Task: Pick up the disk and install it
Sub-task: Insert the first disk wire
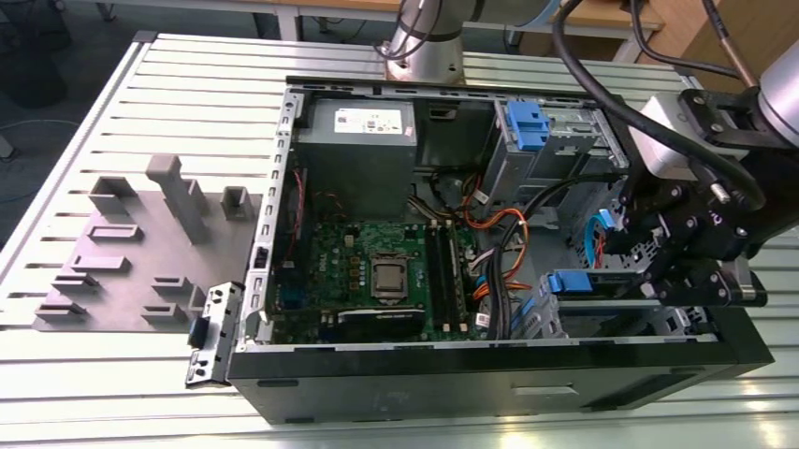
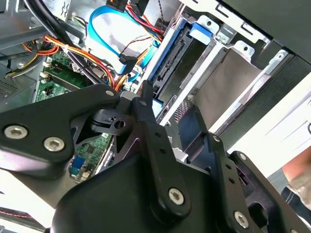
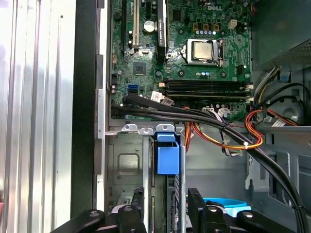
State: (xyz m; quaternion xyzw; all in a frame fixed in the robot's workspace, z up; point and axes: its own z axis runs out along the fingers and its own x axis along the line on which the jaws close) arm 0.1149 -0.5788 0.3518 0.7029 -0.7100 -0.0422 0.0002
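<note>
The open computer case (image 1: 500,379) lay on the slatted worktop (image 1: 187,112). At the lower right of the exterior view the end effector (image 1: 668,285) hung over the drive cage, though I could not tell whether it gripped anything. The disk (image 1: 582,282) stood on edge in that cage; a skewed push could have jammed its blue rails or pinched the loose cables (image 1: 500,223) nearby.

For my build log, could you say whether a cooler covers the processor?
No, in the first wrist view the processor sits bare, its metal lid uncovered.
</note>
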